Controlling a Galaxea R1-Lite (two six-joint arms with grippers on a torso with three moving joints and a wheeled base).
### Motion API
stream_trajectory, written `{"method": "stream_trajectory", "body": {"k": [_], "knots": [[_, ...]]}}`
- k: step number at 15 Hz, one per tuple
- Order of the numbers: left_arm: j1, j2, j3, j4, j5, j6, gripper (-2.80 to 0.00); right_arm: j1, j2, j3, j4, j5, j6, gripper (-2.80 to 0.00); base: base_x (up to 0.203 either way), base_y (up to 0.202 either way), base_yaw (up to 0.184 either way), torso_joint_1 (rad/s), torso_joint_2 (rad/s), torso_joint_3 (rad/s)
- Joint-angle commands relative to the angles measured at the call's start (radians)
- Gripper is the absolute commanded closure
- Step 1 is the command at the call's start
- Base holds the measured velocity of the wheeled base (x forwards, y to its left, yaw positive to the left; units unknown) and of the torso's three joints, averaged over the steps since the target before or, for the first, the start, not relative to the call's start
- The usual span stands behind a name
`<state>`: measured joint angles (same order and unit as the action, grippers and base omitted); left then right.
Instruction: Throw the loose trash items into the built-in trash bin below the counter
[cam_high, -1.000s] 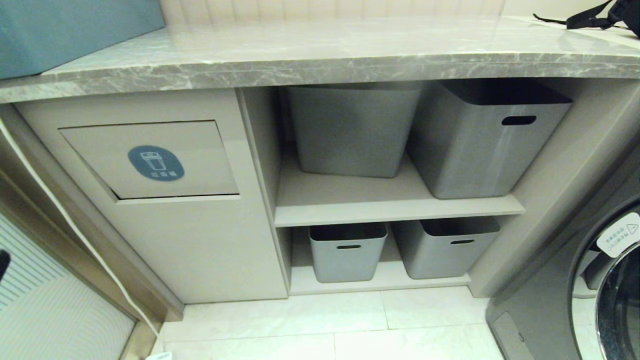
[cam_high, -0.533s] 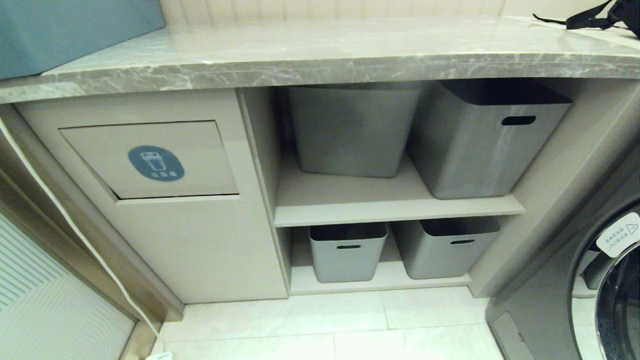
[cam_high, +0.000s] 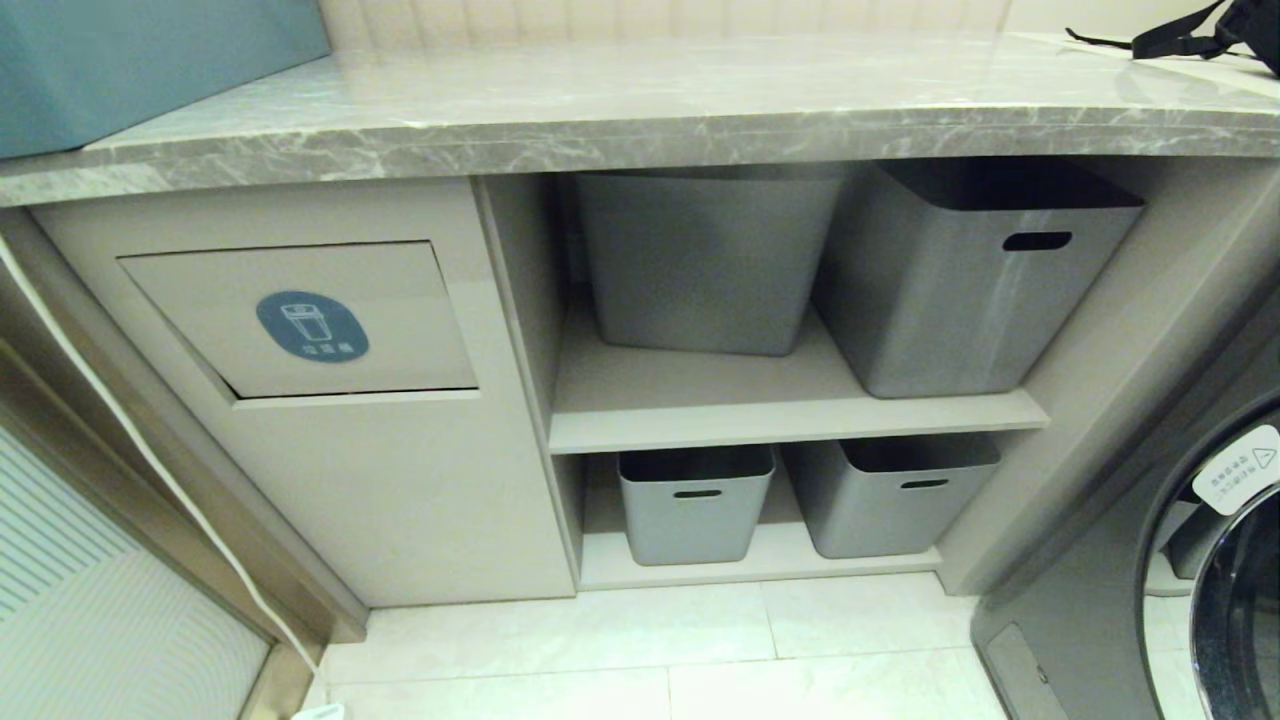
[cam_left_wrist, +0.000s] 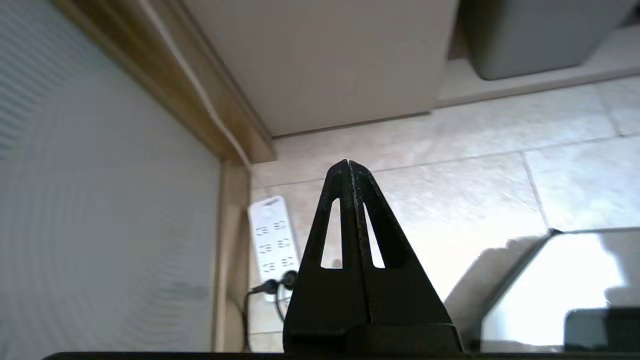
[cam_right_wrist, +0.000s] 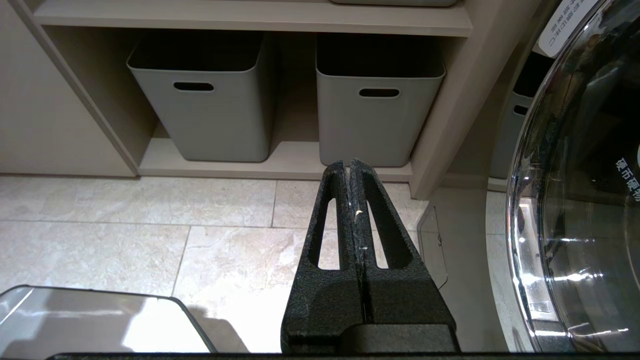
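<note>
No scraps are seen in any view: none on the counter (cam_high: 640, 110), none on the floor (cam_high: 700, 640), none in a gripper. The bin (cam_high: 300, 320) sits under the counter on the left, and its flap is closed flush with the cabinet front.

The left gripper (cam_left_wrist: 349, 165) is closed on nothing and is held low over the floor, near a power strip (cam_left_wrist: 272, 235). The right gripper (cam_right_wrist: 350, 165) is also closed and empty, and is pointed at the lower tubs (cam_right_wrist: 200, 95).

The throwing seems to be finished, or the next scrap must first be found. For a good step, the counter should be searched before any reach. The left arm should be kept away from the strip and its cable.
</note>
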<state>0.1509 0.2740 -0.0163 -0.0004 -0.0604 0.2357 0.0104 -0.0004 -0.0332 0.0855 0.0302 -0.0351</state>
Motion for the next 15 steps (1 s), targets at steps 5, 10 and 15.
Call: {"method": "stream_trajectory", "body": {"k": [5,10,15], "knots": [[-0.082,0.01,0.016,0.007,0.003,-0.107,0.0,-0.004,-0.001,0.001,-0.001,0.0,0.0,0.0,0.0,0.0,0.0,0.0,0.0,0.0],[-0.14,-0.1,0.016,0.008,0.04,-0.128,0.0,-0.004,-0.001,0.0,-0.001,0.0,-0.001,0.0,0.0,0.0,0.0,0.0,0.0,0.0],[-0.152,-0.274,0.016,0.008,0.024,-0.134,0.0,-0.004,-0.001,0.0,-0.001,0.0,0.0,0.0,0.0,0.0,0.0,0.0,0.0,0.0]]}}
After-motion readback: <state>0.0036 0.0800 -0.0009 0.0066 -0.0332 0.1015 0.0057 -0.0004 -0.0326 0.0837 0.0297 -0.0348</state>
